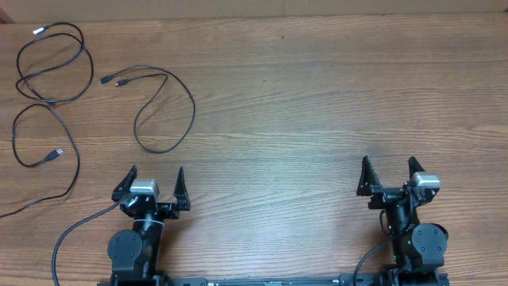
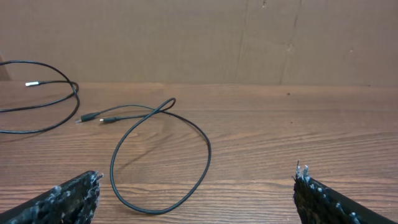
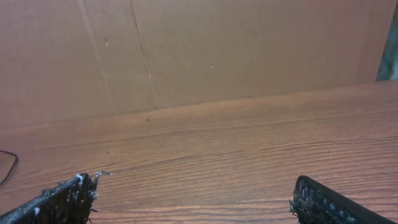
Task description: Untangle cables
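Table (image 1: 317,95): wood-grain top that fills the overhead view; both arms and both cables are on it.
Wall (image 2: 186,37): brown cardboard sheets standing along the table's far edge, with seams showing in both wrist views.
Left arm (image 1: 135,242): at the near edge, left of centre, pointing toward the far edge.
Right arm (image 1: 417,238): at the near edge on the right side, well apart from both cables.
Left gripper (image 1: 155,171) (image 2: 198,174): released, fingers spread wide with nothing between them. It is near the short cable's closest bend but not touching it.
Right gripper (image 1: 388,161) (image 3: 196,180): released, fingers spread wide and empty, facing wood grain and wall.
Long cable (image 1: 51,102) (image 2: 62,81): in the far-left corner, lying in several loose loops that cross each other. One strand runs off the left edge of the overhead view. Whether this is one cord or two cannot be told.
Short cable (image 1: 193,107) (image 2: 163,109): right of the long cable and apart from it, ahead of the left gripper. It forms one open loop that crosses itself once near its far end, and both tails lead off to the left.
Plugs (image 1: 105,79) (image 2: 84,118): the short cable's two ends lie side by side, pointing toward the long cable without reaching it.
Dark plug (image 1: 57,151): an end of the long cable, inside its nearest loop.
Pale tip (image 1: 37,30) (image 2: 30,83): a silvery end at the far corner of the long cable.
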